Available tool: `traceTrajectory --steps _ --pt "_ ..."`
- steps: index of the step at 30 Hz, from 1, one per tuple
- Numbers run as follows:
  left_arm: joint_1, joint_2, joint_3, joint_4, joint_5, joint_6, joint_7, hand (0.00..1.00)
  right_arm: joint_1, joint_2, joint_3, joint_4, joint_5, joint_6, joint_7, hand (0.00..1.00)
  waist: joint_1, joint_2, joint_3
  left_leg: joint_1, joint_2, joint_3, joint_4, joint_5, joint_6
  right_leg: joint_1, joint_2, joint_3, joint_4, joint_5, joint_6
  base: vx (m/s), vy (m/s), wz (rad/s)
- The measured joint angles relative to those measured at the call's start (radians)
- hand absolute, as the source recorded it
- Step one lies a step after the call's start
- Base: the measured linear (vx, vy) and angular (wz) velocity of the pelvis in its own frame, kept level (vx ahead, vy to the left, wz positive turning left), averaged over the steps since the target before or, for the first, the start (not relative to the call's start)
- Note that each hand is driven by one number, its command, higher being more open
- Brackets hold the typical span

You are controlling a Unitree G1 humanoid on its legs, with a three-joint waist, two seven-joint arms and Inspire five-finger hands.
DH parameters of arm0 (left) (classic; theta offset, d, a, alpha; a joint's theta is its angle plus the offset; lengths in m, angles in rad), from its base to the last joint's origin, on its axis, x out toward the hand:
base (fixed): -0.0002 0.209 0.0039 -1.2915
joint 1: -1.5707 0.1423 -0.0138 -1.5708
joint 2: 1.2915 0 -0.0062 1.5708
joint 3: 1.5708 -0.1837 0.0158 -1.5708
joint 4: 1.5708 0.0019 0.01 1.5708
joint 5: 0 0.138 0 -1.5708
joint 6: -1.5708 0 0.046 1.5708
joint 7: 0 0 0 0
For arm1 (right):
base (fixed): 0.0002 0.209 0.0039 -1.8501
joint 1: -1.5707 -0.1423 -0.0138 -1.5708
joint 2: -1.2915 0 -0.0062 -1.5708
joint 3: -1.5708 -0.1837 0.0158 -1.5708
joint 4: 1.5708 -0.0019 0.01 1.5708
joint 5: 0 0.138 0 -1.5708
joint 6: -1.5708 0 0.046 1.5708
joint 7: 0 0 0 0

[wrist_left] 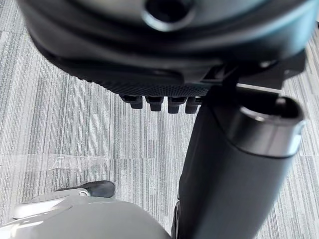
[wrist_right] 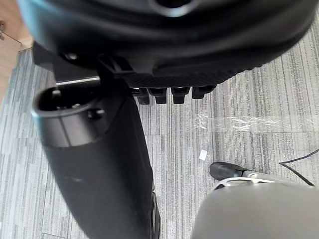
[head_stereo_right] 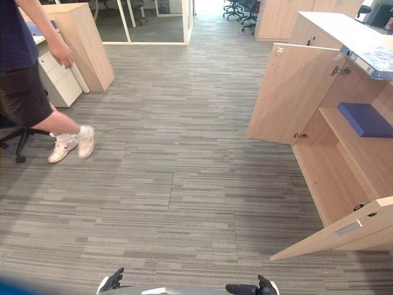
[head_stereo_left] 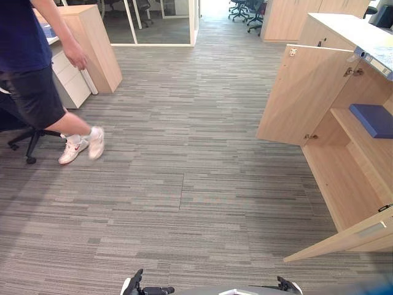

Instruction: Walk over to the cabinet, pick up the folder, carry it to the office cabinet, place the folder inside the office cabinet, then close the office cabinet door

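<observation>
lying on pale wood-grain shelf [head_stereo_left: 362, 142], blue rectangular folder [head_stereo_left: 373, 119]; left hand [wrist_left: 149, 79], right hand [wrist_right: 199, 74] relaxed, empty.

A flat blue folder [head_stereo_left: 373, 119] lies on a shelf inside the light-wood office cabinet [head_stereo_left: 344, 178] at right. Both doors stand wide open, the far door [head_stereo_left: 301, 92] and the near door [head_stereo_left: 347, 238].

We count one open cabinet [head_stereo_left: 344, 178] with two doors [head_stereo_left: 298, 92] swung out. One blue folder [head_stereo_left: 373, 118] lies on its shelf. One person [head_stereo_left: 31, 67], two white shoes [head_stereo_left: 95, 141]. One white drawer unit [head_stereo_left: 70, 80]. One black swivel chair [head_stereo_left: 27, 140] nearby. Far chairs too small to count.
</observation>
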Motion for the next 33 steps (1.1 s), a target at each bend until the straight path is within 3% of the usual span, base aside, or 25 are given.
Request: traceTrajectory --steps 7,33 --pt "-0.001 0.007 -0.001 0.0 -0.074 0.0 -0.033 1.0 -0.047 0.032 -0.001 0.0 0.002 -0.013 0.007 1.0 0.001 -0.007 0.022 0.012 -0.008 0.003 -0.009 0.0 0.0 0.004 -0.008 -0.003 0.0 0.003 0.005 -0.01 0.002 0.0" --pt "-0.017 0.013 -0.007 -0.003 -0.012 -0.019 -0.007 1.0 -0.085 0.085 0.007 0.001 0.001 -0.015 0.013 1.0 0.012 -0.02 0.044 0.018 -0.041 -0.005 -0.044 0.03 0.021 -0.001 -0.039 -0.036 -0.002 0.003 0.005 -0.01 0.0 0.01"
